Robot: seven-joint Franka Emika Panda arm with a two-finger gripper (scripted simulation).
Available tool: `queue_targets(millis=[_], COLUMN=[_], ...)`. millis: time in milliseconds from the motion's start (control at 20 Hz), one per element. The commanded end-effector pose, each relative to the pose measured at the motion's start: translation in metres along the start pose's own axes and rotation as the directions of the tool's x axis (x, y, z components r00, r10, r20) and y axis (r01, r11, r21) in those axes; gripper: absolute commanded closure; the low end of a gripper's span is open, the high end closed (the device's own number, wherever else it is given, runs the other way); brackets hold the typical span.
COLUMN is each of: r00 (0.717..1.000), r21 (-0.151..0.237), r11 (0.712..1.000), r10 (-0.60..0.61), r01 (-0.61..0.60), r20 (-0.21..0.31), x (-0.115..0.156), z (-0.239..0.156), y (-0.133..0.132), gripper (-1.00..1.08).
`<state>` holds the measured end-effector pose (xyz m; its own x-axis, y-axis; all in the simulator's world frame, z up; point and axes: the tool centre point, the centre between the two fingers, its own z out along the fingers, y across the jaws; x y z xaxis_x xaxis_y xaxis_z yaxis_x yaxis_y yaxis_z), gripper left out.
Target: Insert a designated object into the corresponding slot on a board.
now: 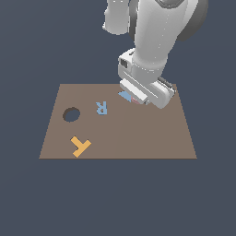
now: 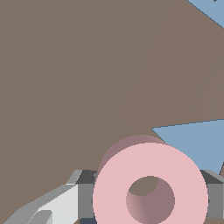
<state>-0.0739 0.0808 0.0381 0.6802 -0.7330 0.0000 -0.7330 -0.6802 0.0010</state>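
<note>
1. Fingers (image 2: 83,199) of the gripper (image 2: 148,202) show on both sides of the pink ring (image 2: 111,183) in the wrist view, grey and boxy with flat sides. They pinch the ring between them.
2. One finger is dark grey near the ring and goes to a pale grey block further out. Only a bit of the other finger peeks out past the ring's far side.
3. That ring is smooth and pale pink, shaped like a doughnut, with a round hole in the middle. Its flat face looks at the camera. A ring is round, so it has no long side to point anywhere.
4. You can see the inside wall of the hole, a darker pink, and some brown through it.
5. Behind the ring is the board (image 2: 65,78), flat, plain brown and smooth.
6. A flat blue shape (image 2: 197,142) with a sharp point lies on the board, close to the ring.
7. In the exterior view the white, rounded arm (image 1: 152,46) leans down over the far side of the board. It hides the ring.
8. A blue letter R (image 1: 101,108) lies flat on the board.
9. An orange T piece (image 1: 80,146) lies near the front edge.
10. A dark round hole (image 1: 71,114) sits on the exterior view's left.
11. That hole is the slot for the ring.
</note>
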Motion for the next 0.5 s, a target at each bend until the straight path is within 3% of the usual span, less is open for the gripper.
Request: queue_targets(millis=[0, 450], r00=[0.996, 0.945], r21=[0.001, 0.0], r11=[0.996, 0.945], r10=[0.089, 0.326], r01=[-0.089, -0.326], r20=[0.0, 0.001], x=[-0.01, -0.037], z=[-0.001, -0.002], y=[-0.001, -0.008], gripper=[1.08, 1.08])
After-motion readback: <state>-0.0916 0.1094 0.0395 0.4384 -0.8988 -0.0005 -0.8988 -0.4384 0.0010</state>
